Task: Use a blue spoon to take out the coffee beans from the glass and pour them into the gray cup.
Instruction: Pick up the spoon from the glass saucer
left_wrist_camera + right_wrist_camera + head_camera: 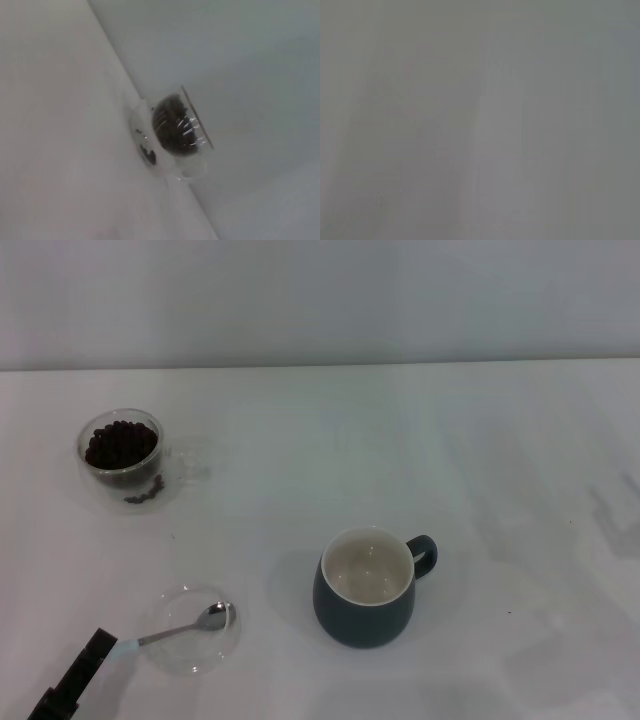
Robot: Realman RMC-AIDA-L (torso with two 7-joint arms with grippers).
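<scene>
The task looks barely begun: the gray cup [365,590] stands empty near the middle of the worktop [400,440], its cream-white inside bare, while the coffee beans [120,444] fill the glass [122,457] at the far left, well apart from the cup. The blue spoon [180,628] lies with its shiny metal bowl resting in a shallow clear dish [195,643] at the near left, and its pale blue handle end meets the dark tip of the left gripper [92,653], which comes in from the lower left corner. The gripper seems to be at or on the handle, but whether it has closed on it I cannot tell from the head view. Scooping, carrying and pouring are all left to do. The cup is a rounded, glazed ceramic mug with a loop handle turned to the right. The glass is small, thick-walled and transparent, and the left wrist view shows the dark, nearly black beans heaped inside with glints on the wall. The right gripper is not in view; its wrist view shows only a plain gray surface.
</scene>
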